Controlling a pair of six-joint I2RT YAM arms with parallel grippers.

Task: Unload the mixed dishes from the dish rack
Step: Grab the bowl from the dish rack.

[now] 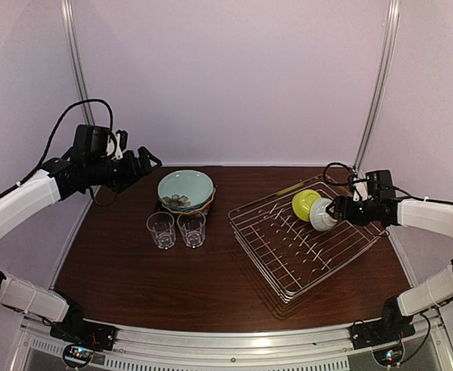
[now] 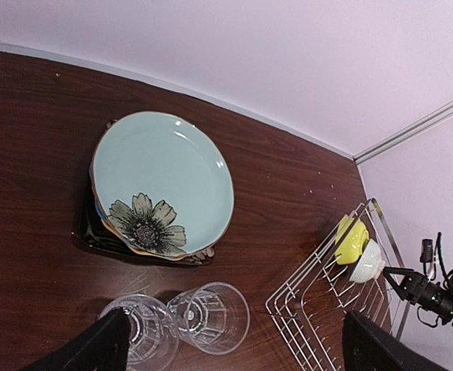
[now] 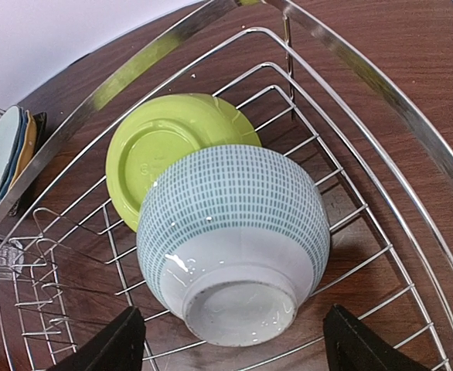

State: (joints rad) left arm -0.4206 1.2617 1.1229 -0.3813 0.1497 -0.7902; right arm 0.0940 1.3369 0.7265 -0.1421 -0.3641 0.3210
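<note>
Steel-wire rack (image 1: 311, 259) sits on the right of the table from up top, with only the green bowl (image 1: 304, 202) and white bowl (image 1: 321, 216) left in its far corner. The plates (image 1: 185, 188) are stacked out on the wood with the glasses (image 1: 161, 229) just in front, well apart from the rack. Left claw (image 1: 144, 161) hangs in the air over the left side, and right claw (image 1: 337, 209) is right at the white bowl. Left wrist cam: fingers spread wide with nothing in them, plates and glasses below. Right wrist cam: fingers splayed either side of the white bowl's foot, not clamped on it as far as I can see. That bowl lies tipped on its side, leaning against the green one. My worry is the round, shiny glaze, since a squeeze off-centre could squirt it loose. Pulling it away might also topple the green bowl, or catch a prong and drag the whole rack.
</note>
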